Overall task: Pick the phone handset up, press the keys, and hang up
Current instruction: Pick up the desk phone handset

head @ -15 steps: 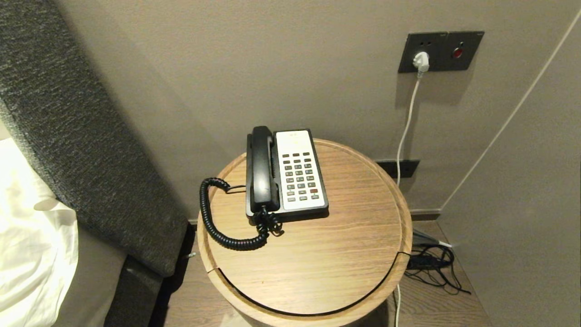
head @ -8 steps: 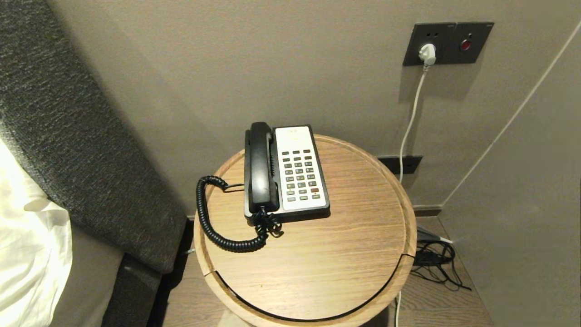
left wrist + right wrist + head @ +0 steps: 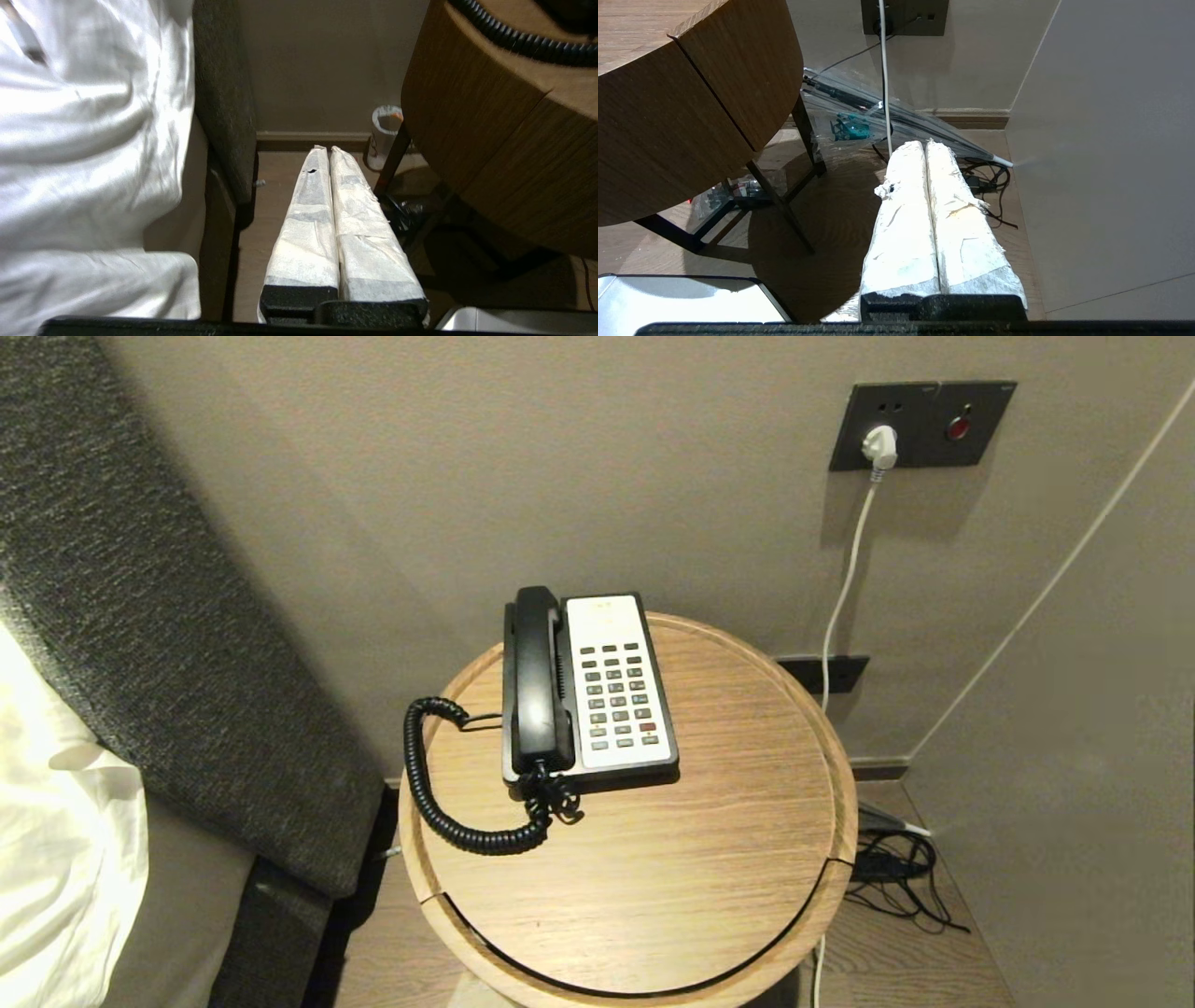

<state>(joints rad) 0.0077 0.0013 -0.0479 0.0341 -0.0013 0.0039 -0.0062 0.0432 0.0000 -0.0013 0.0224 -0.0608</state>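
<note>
You're facing a round wooden table [image 3: 653, 859] tucked into a beige corner, a padded headboard [image 3: 159, 644] on its left and a wall socket [image 3: 920, 425] up on the right. The handset [image 3: 537, 681] lies in its cradle on the left side of the base [image 3: 611, 686], keypad [image 3: 621, 695] just beside it, and the cord [image 3: 439, 793] loops off the table's left edge and back.

Neither arm shows from the head. Your left gripper [image 3: 329, 151] hangs low beside the table, between it and the bed, fingers pressed together on nothing. Your right gripper [image 3: 927, 144] hangs low on the table's other side, over floor cables [image 3: 985, 182], fingers likewise pressed together and empty. Nothing of the task looks begun.

Watch the rise: either arm could clip the table's rim coming up from below. The handset is smooth and rounded, so a shallow pinch may let it slip. Lift too far and the cord could drag the light base across the wood, shifting the keys from where you aim.
</note>
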